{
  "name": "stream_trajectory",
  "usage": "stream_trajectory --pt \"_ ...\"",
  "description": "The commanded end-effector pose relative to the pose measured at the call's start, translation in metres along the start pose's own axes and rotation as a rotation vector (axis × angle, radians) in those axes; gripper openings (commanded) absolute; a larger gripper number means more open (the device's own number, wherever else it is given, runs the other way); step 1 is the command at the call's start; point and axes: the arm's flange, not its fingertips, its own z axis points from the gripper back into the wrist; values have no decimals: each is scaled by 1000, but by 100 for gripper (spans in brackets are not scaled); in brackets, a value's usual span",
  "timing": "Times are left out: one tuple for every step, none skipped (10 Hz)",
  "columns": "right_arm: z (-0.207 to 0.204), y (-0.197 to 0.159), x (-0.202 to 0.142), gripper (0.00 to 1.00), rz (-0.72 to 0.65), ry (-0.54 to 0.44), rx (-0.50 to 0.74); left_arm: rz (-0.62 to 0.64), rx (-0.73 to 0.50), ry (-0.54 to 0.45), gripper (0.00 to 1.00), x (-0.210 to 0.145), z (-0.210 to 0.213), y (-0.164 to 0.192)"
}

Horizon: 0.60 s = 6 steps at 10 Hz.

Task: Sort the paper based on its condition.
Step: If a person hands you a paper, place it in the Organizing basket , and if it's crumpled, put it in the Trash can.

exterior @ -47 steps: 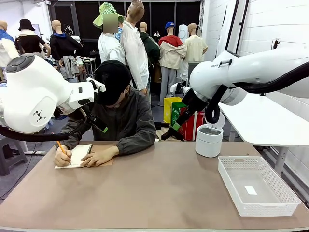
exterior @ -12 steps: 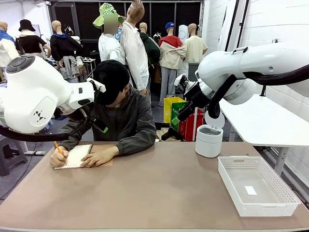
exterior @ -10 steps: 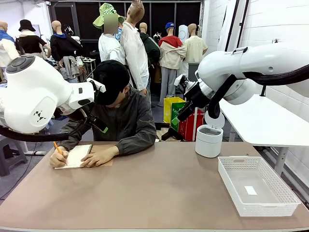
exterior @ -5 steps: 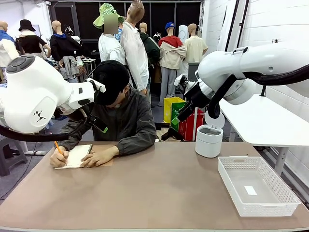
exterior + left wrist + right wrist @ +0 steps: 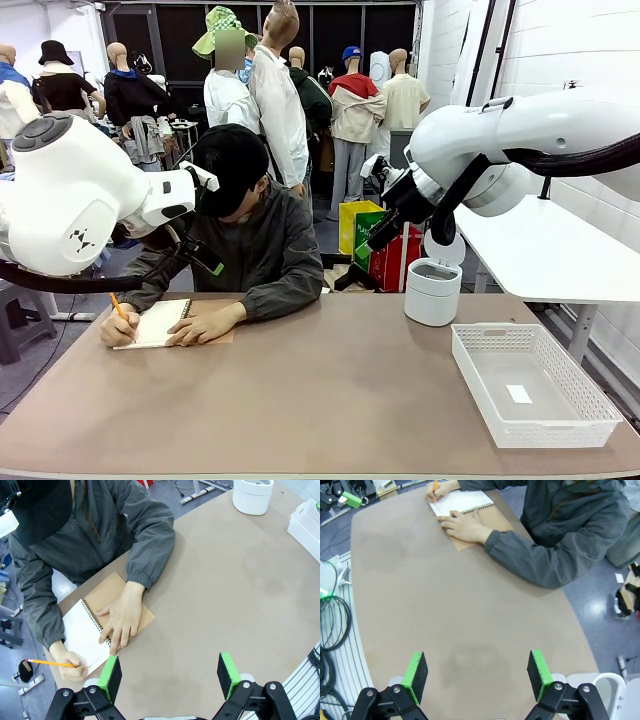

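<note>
Loose paper is out of view. A person at the far left writes with a pencil (image 5: pixel 55 664) in a spiral notebook (image 5: pixel 160 322) (image 5: pixel 82 632) (image 5: pixel 462 501) with a brown cover, the other hand (image 5: pixel 120 622) pressing flat on it. High above the table, close to that hand, my left gripper (image 5: pixel 169 667) is open with nothing between its green pads. My right gripper (image 5: pixel 476 672) hangs open and empty above the bare middle of the table, well apart from the notebook. Both white arms (image 5: pixel 70 200) (image 5: pixel 520 140) are held up off the table.
A white mesh basket (image 5: pixel 580 410) (image 5: pixel 307 522) stands at the right front, with a small white slip on its floor. A white lidded bin (image 5: pixel 433 290) (image 5: pixel 252 495) sits at the back, right of centre. Cables (image 5: pixel 332 625) lie on the floor beside the table.
The person's writing hand has edged a little to the left on the page. My right arm rose earlier and has held still since. The left arm has not moved.
</note>
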Motion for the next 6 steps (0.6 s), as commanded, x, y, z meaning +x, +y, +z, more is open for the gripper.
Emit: stream_trajectory --pt "0 0 0 100 -5 8 -3 2 4 1 100 -1 0 1" --pt "0 0 0 100 -5 8 -3 2 4 1 100 -1 0 1" --pt "0 0 0 100 -5 8 -3 2 4 1 100 -1 0 1" --pt "0 0 0 100 -5 8 -3 2 4 1 100 -1 0 1" --pt "0 0 0 100 -5 8 -3 2 4 1 100 -1 0 1" --pt "0 0 0 100 -5 8 -3 2 4 1 100 -1 0 1"
